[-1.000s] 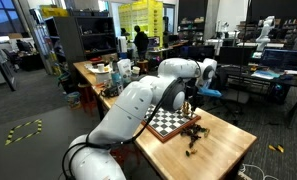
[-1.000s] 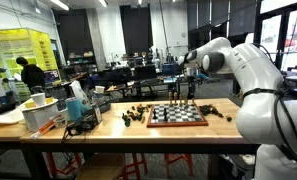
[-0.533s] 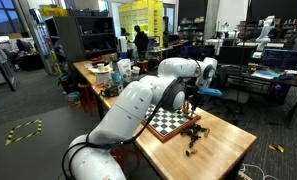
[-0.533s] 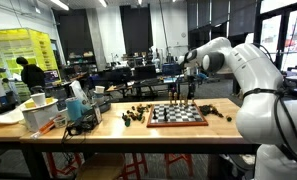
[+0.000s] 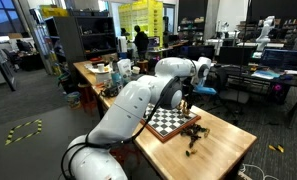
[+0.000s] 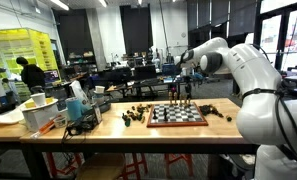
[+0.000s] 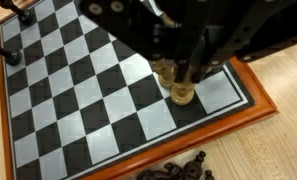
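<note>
Fingers (image 7: pixel 201 62) of the gripper (image 7: pixel 184 75) straddle a light wooden chess piece (image 7: pixel 182 93) near the chessboard (image 7: pixel 250 97) rim; clamped or only around it, cannot tell (dark, blurred). Piece stands on the board, between the fingers, just under them. Risk: an off-centre pinch or sideways drag could tip it, or knock the second light piece (image 7: pixel 165 71) just beside.

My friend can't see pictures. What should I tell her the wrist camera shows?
The robot's gripper reaches down from the top over a pale chess piece standing near a corner of a black-and-white chessboard; whether it grips the piece is unclear. Dark chess pieces lie on the wooden table beside the board.
</note>
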`<action>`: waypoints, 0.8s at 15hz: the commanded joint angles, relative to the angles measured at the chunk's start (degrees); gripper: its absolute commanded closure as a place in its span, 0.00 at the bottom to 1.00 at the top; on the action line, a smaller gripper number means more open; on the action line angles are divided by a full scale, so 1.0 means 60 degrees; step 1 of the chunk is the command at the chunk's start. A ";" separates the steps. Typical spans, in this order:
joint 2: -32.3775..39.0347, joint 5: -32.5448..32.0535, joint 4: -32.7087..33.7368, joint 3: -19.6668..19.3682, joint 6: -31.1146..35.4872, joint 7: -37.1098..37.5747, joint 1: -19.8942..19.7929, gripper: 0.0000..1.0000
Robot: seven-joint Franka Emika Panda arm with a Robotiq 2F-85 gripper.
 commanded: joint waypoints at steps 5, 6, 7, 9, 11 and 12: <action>0.0011 -0.0274 0.0227 -0.0074 -0.0257 -0.0113 0.0281 0.97; -0.0024 -0.0293 0.0183 -0.0083 -0.0254 -0.0110 0.0292 0.97; -0.0051 -0.0332 0.0155 -0.0093 -0.0291 -0.0112 0.0308 0.97; -0.0104 -0.0457 0.0097 -0.0122 -0.0409 -0.0054 0.0350 0.97; -0.0141 -0.0645 0.0068 -0.0151 -0.0496 0.0005 0.0402 0.97; -0.0150 -0.0713 0.0063 -0.0153 -0.0520 0.0010 0.0419 0.97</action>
